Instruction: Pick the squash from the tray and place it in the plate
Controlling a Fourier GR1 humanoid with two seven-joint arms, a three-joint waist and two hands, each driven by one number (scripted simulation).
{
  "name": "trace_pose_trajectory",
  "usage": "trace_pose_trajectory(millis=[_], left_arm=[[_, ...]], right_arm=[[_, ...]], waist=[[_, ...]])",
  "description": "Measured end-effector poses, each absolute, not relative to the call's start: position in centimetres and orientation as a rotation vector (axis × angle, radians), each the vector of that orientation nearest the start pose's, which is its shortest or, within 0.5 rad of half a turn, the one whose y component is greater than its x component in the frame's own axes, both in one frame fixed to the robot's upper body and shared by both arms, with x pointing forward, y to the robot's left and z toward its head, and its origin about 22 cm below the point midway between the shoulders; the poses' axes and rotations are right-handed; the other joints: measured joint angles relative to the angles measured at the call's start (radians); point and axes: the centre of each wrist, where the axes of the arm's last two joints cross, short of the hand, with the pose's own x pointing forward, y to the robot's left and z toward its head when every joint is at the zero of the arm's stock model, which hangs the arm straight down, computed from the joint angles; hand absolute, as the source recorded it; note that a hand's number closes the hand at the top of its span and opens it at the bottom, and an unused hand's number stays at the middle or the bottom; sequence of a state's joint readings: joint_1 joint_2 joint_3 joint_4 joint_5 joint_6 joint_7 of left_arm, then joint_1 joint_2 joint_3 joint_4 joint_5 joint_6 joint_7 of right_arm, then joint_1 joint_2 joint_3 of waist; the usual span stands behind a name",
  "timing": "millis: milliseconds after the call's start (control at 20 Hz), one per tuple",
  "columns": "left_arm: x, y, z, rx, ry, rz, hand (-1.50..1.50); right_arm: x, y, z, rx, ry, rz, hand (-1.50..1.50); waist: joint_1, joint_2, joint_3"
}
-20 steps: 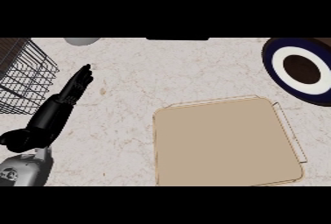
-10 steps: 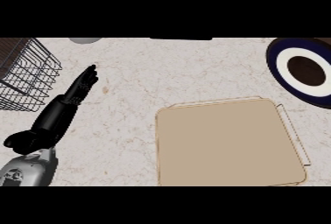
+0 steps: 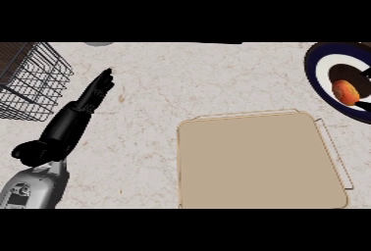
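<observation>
Pale, speckled stone makes up the worktop (image 3: 188, 83), seen from the head view looking steeply down. A flat tan tray (image 3: 257, 162) lies on it toward the lower right, its surface bare. Up at the right edge sits a dark blue plate (image 3: 319, 73) with a white ring and a dark centre, partly cut off by the frame. An orange, rounded squash (image 3: 346, 92) shows over the plate's inner area, well apart from the tray. Just beside it, at the very edge of the view, are dark shapes that may be fingers of the right hand (image 3: 364, 76); whether they are curled on the squash or apart from it cannot be told.

On the left, the left hand (image 3: 92, 95) stretches up and to the right from its grey forearm, fingers straight and together, holding nothing. A black wire basket (image 3: 33, 81) stands at the upper left, near that hand's fingertips but apart from them.
</observation>
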State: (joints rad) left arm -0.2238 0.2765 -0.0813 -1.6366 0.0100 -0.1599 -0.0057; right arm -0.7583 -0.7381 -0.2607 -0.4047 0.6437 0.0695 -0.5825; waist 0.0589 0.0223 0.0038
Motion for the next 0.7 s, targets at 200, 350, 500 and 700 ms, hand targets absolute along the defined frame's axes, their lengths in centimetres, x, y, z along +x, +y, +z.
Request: trace_pose_trajectory(millis=[200, 350, 500, 700], left_arm=[[28.6, 24.9, 8.6, -0.032, -1.8, -0.502, 0.0], [28.5, 24.9, 8.6, -0.032, -1.801, -0.498, 0.0], [28.3, 25.0, 8.4, -0.027, -1.799, -0.494, 0.0], [27.9, 24.9, 8.4, -0.029, -1.798, -0.491, 0.0]], right_arm=[[36.4, -47.3, 10.0, -0.798, -1.541, 0.776, -1.5], [36.2, -47.8, 9.9, -0.766, -1.607, 0.73, -1.5], [36.1, -48.2, 10.2, -0.721, -1.691, 0.677, -1.5], [36.1, -48.8, 10.9, -0.592, -1.8, 0.581, -1.5]], waist=[[0.006, 0.003, 0.001], [0.007, 0.004, 0.002], [0.004, 0.003, 0.002], [0.0, 0.001, 0.002]])
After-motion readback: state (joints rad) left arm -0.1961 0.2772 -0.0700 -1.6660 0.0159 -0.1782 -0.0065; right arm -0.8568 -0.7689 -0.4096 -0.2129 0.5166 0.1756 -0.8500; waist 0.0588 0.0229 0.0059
